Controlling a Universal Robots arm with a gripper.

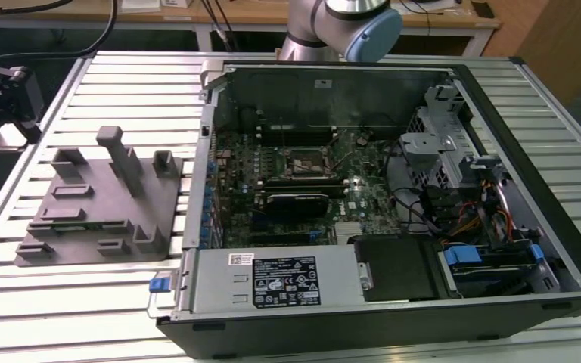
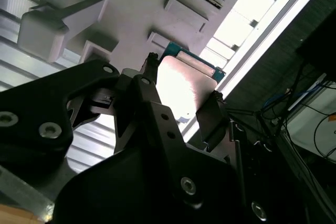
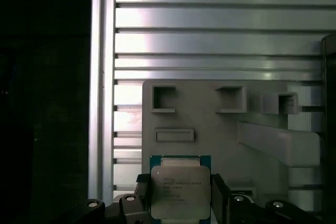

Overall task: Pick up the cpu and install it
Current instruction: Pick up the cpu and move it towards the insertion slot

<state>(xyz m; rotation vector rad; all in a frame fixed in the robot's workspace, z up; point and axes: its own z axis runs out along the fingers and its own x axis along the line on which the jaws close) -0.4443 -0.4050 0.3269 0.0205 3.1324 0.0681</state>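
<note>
The cpu [image 3: 180, 192], a flat square chip with a silvery top and a thin green rim, sits between my gripper's [image 3: 180, 205] two black fingers, which press on its opposite edges. In the second wrist view the cpu [image 2: 185, 83] shines bright between the same fingers [image 2: 210, 116] of the gripper [image 2: 181, 92]. It hangs raised above the left side of the grey plastic fixture [image 3: 210, 129]. The dark square socket [image 1: 304, 160] lies on the motherboard inside the open computer case [image 1: 492, 113].
The grey fixture [image 1: 99, 204] with upright posts stands on the slatted metal table [image 1: 99, 76], at the exterior view's left of the case. A power supply [image 1: 270, 280], drive cage and cables fill the case's front and right. The arm's base [image 1: 341, 30] rises behind the case.
</note>
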